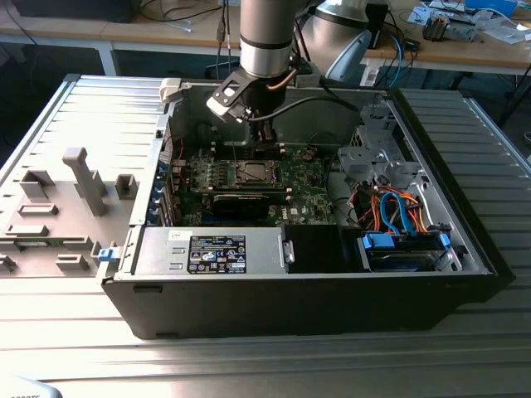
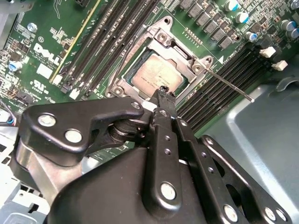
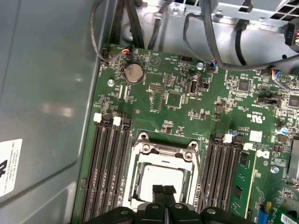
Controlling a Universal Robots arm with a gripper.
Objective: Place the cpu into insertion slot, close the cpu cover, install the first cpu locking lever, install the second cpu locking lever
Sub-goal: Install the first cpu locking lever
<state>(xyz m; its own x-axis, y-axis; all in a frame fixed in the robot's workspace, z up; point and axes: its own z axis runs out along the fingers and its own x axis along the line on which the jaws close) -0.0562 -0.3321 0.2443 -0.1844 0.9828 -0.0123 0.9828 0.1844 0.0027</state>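
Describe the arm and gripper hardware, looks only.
Arm: silver-grey cylinder with a dark band; a black cable loops off the wrist. Gripper: matte black, flat linked bars with silver pins, tapering to narrow tips.

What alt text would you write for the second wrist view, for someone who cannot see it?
Black gripper fingers, closed together, have their tips at the edge of a square silver-grey chip seated in a socket on a green circuit board. A thin silvery frame plate surrounds the chip; a metal lever juts out beside it.
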